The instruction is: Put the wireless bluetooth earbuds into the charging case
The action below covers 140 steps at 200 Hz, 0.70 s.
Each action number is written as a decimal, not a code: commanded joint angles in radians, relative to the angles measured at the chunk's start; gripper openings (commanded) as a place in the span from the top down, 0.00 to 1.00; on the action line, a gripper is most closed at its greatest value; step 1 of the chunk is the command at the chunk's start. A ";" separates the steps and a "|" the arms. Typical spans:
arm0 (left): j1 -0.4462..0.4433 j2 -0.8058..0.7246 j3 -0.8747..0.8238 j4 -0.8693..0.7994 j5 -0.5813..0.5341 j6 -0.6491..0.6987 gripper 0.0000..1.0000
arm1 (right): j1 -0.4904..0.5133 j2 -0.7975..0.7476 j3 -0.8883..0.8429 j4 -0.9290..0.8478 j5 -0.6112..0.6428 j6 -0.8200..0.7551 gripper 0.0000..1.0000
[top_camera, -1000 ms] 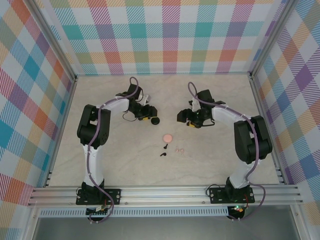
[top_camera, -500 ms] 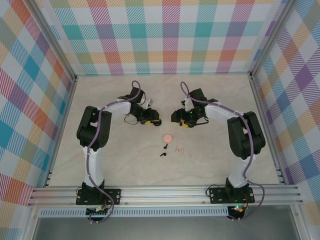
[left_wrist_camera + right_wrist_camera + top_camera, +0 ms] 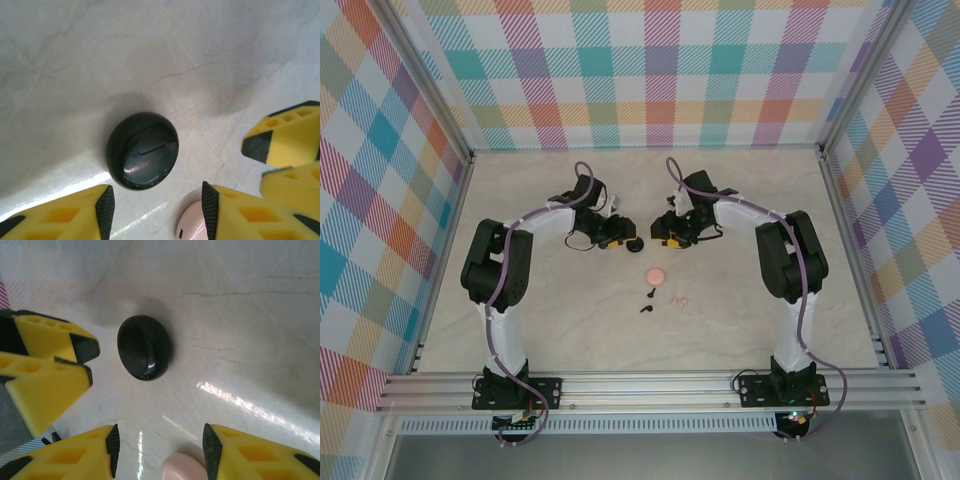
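Tabletop (image 3: 550, 320) is pale marble between plaid walls (image 3: 660, 70).

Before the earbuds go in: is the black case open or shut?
Shut. The black case is one closed round shell, lid down, no inner hollows showing.

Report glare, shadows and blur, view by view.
Top external: even light, sharp. Left wrist: soft shadow around the black case, sheen on its lid. Right wrist: white glare streak across the table, pink case blurred at the bottom edge.
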 commanded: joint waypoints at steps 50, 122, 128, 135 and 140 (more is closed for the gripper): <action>0.023 -0.076 -0.138 0.153 -0.044 -0.156 0.50 | 0.030 0.160 0.184 -0.077 -0.048 0.036 0.65; 0.043 -0.045 -0.188 0.277 0.014 -0.214 0.54 | 0.041 0.212 0.216 -0.038 -0.077 0.081 0.69; 0.043 -0.040 -0.187 0.280 0.019 -0.216 0.54 | 0.042 0.216 0.217 -0.038 -0.078 0.082 0.69; 0.043 -0.035 -0.187 0.286 0.026 -0.219 0.54 | 0.043 0.220 0.219 -0.039 -0.081 0.084 0.69; 0.043 -0.032 -0.187 0.292 0.033 -0.221 0.54 | 0.044 0.223 0.221 -0.038 -0.083 0.086 0.69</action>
